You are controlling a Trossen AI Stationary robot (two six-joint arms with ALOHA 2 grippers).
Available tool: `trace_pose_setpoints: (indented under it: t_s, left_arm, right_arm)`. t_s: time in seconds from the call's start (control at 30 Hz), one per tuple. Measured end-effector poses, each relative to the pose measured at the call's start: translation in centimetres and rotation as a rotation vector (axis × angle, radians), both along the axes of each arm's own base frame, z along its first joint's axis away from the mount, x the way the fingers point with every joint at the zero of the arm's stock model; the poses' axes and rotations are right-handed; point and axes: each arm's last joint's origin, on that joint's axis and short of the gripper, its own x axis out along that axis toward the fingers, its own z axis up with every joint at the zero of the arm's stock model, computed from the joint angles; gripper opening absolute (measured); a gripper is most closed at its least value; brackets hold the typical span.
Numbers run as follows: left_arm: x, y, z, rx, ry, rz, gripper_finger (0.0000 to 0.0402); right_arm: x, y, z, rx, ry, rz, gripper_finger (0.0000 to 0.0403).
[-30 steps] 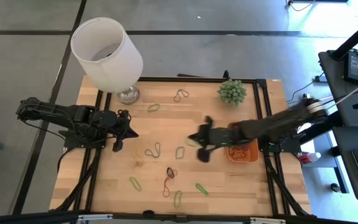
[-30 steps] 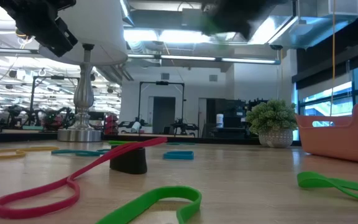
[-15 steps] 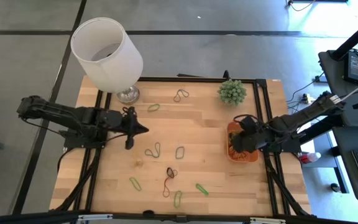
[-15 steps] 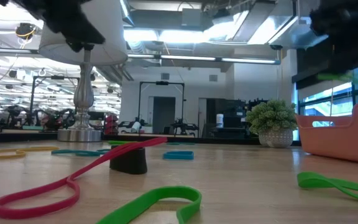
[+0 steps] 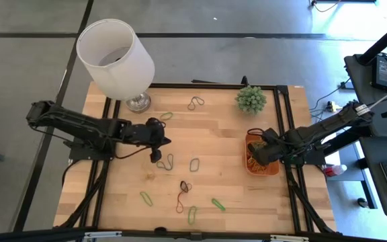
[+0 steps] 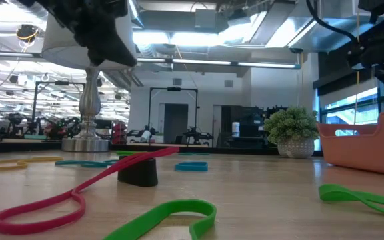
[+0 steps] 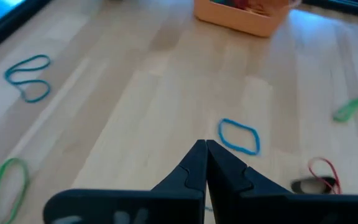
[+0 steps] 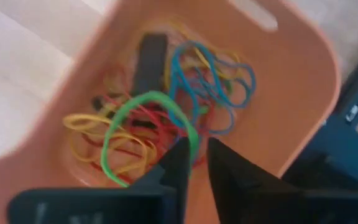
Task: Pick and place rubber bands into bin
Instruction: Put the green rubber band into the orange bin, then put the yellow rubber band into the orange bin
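Observation:
The orange bin (image 5: 261, 161) sits at the table's right side and holds a tangle of rubber bands (image 8: 185, 93). My right gripper (image 5: 255, 152) hovers over it, its fingers a little apart (image 8: 194, 148). A green band (image 8: 143, 127) lies on top of the pile, one end by a fingertip. My left gripper (image 5: 157, 156) is shut (image 7: 204, 145) and holds nothing. It hangs above the table's middle, beside a dark double loop (image 5: 165, 162). A blue loop (image 7: 239, 135) lies flat just ahead of it. Other bands are scattered over the wood (image 5: 192, 215). My right gripper points down into the bin from above. The green band's end (image 8: 190, 138) lies right at one fingertip (image 8: 180, 155), and the rest of the band rests on the pile. I cannot tell whether the fingertip touches it.
A white lamp (image 5: 116, 57) stands at the far left corner on a metal base (image 5: 138, 102). A small plant (image 5: 250, 99) stands at the far edge, close to the bin. Loose bands lie near the lamp (image 5: 165, 115) and toward the near edge (image 5: 146, 197).
My right gripper has swung from the table's middle to the right and stopped over the bin, bringing a green band with it. My left gripper has moved right, from the left side toward the middle of the table.

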Motion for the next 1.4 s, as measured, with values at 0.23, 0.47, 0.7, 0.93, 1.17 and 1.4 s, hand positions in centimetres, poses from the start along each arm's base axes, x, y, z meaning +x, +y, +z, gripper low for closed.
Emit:
trace_pose_setpoints:
  t_s: [0.23,0.47,0.7,0.93,1.17,1.4]
  left_arm:
    - [1.6,-0.1,0.6,0.007,0.033,0.042,0.0001]
    - [2.3,-0.3,0.8,-0.089,0.330,0.189,0.0003]
    - [0.4,-0.4,-1.6,-0.307,0.693,0.544,0.0024]
    - [0.3,-1.0,-4.5,-0.459,0.838,0.747,0.0114]
    - [0.6,-1.1,-7.2,-0.479,0.914,0.859,0.0187]
    - [1.4,-1.1,-8.8,-0.443,0.951,0.865,0.0176]
  right_arm:
    - [0.0,0.0,0.0,0.009,0.009,0.027,0.0151]
    - [-0.1,-0.1,0.0,-0.003,0.032,0.096,0.0208]
    - [-0.1,-0.1,0.0,-0.030,0.025,0.101,0.0217]
    - [-0.1,-0.1,0.0,-0.034,0.029,0.126,0.0217]
    - [0.0,-0.1,0.0,-0.033,0.025,0.125,0.0217]
    - [0.3,0.0,0.0,-0.020,-0.011,0.121,0.0217]
